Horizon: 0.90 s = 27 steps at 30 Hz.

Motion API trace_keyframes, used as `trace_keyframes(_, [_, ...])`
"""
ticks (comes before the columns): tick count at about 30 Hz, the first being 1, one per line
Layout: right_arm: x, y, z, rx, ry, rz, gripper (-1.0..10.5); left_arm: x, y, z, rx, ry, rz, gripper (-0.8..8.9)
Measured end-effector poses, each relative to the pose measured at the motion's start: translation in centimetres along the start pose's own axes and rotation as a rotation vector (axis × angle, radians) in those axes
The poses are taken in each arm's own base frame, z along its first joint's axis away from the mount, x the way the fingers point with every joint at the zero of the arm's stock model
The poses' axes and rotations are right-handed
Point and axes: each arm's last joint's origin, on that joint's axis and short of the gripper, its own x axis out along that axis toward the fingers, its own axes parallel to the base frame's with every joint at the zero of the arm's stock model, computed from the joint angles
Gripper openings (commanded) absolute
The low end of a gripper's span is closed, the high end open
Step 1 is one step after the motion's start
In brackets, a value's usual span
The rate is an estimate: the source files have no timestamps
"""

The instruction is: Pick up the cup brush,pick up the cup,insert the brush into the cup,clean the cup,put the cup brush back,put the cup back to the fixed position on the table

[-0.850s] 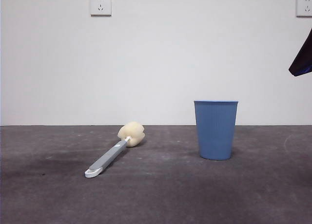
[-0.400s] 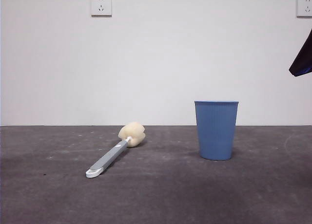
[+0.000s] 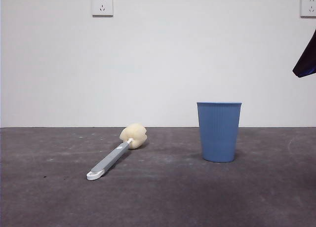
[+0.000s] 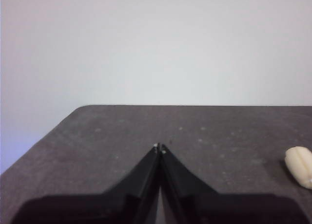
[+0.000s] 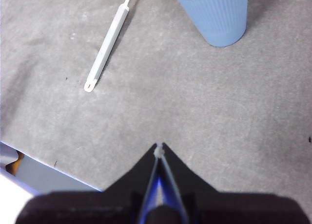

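Nothing is shifting since the earlier frames: brush, cup and the dark arm tip at the upper right are all staying put. The brush (image 3: 114, 156) is lying flat on the table (image 3: 163, 197), its sponge head pointing toward the wall and its white tip nearer the camera. The cup (image 3: 218, 131) is standing upright, well apart from it. The left gripper (image 4: 159, 147) is hanging above bare table, jaws pressed together, with what is probably the sponge at the view's edge. The right gripper (image 5: 159, 149) is hovering high, jaws likewise closed, holding nothing.

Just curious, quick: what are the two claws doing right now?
Left gripper: shut, holding nothing.
Right gripper: shut, holding nothing.
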Motion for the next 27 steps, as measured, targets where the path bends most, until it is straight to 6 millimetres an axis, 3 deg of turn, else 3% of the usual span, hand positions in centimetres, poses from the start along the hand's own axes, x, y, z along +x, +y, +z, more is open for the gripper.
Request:
trace_keyframes(16, [0.0,0.0,0.0,0.0,0.0,0.0,0.0,0.8,0.1,-5.4,-0.054,0.167,-0.002,-0.03])
trace_keyframes(27, [0.0,0.0,0.0,0.0,0.0,0.0,0.0,0.7,0.0,-5.8,-0.073,0.215,-0.005,-0.03])
